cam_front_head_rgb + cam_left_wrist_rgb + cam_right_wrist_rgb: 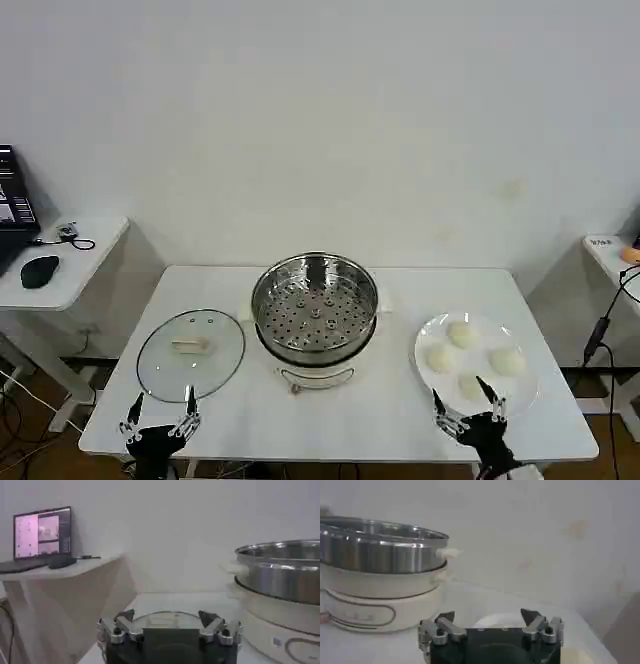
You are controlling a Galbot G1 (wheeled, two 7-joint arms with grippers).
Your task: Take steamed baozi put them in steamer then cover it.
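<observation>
Four steamed baozi are seen on a white plate at the tabletop's right; the steamer is placed centre, uncovered, the cover laid flat to its left. The left gripper is held at the near edge before the cover, the right gripper before the plate, both with jaws released and nothing grasped.

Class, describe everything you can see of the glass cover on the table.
The cover is a round lid of clear glass with a metal rim and a pale beige bar handle at its centre. It lies flat on the white table, handle up, beside the steamer on the robot's left and apart from it. The left gripper, open, hangs just before it.
</observation>
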